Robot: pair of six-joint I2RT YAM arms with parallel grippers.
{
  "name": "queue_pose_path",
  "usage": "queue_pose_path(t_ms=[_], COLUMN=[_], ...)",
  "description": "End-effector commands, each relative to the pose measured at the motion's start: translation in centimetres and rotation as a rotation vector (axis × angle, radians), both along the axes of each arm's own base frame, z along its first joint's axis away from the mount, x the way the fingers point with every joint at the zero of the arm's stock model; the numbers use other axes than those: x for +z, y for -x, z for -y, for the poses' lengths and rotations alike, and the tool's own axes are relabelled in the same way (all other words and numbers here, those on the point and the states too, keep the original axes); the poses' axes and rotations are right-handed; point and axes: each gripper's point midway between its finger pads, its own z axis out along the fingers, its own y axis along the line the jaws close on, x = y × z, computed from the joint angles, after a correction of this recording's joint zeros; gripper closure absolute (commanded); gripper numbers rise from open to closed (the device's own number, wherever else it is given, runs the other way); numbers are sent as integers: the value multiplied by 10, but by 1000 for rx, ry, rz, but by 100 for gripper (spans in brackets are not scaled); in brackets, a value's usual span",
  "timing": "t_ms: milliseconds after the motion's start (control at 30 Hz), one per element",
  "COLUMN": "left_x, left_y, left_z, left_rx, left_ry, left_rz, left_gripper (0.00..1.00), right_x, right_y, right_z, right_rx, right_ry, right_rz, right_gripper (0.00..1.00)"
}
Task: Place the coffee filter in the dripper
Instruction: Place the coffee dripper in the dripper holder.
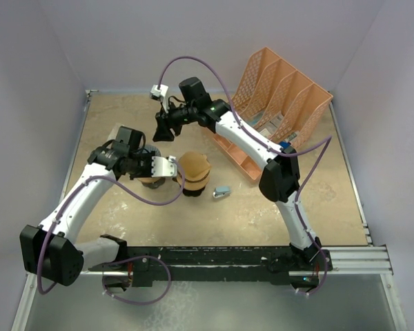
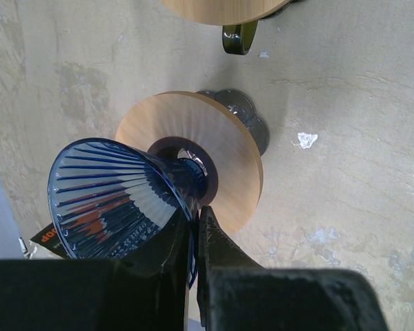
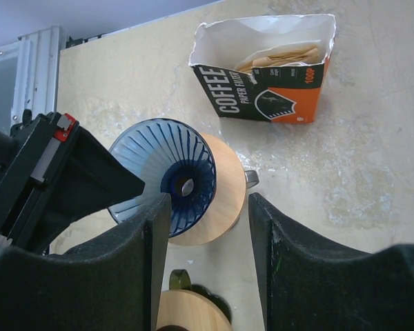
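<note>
Coffee filters (image 3: 283, 56) lie stacked in the torn-open box (image 3: 262, 96) on the table (image 3: 372, 172), just beyond the blue dripper (image 3: 167, 176), whose rim the left gripper (image 2: 195, 224) pinches shut, while the right gripper (image 3: 208, 207) hangs over it, jaws parted and empty.

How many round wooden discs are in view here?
2. One disc rings the blue dripper gripped by the left end effector; the other disc lies just beyond it, partly out of frame. Others may be hidden.
</note>
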Motion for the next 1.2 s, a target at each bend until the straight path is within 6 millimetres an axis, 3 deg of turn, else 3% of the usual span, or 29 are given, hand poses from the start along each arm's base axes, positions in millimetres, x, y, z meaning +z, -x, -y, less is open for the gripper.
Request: queue_pose_path(t_ms=[0, 867, 1033, 1167], left_x=[12, -8, -11, -18], left_y=[-7, 8, 9, 14], left_z=[4, 7, 6, 4], left_rx=[13, 57, 57, 52], left_ry=[57, 144, 137, 127], left_rz=[64, 14, 5, -18], left_gripper=[100, 100, 100, 100], right_x=[20, -48, -59, -65], right_y=[10, 18, 22, 25], right_z=[0, -25, -29, -30], right_rx=[36, 46, 57, 63], right_ry=[-39, 54, 66, 76], right_rz=[14, -62, -76, -88], right_gripper=[48, 46, 49, 57])
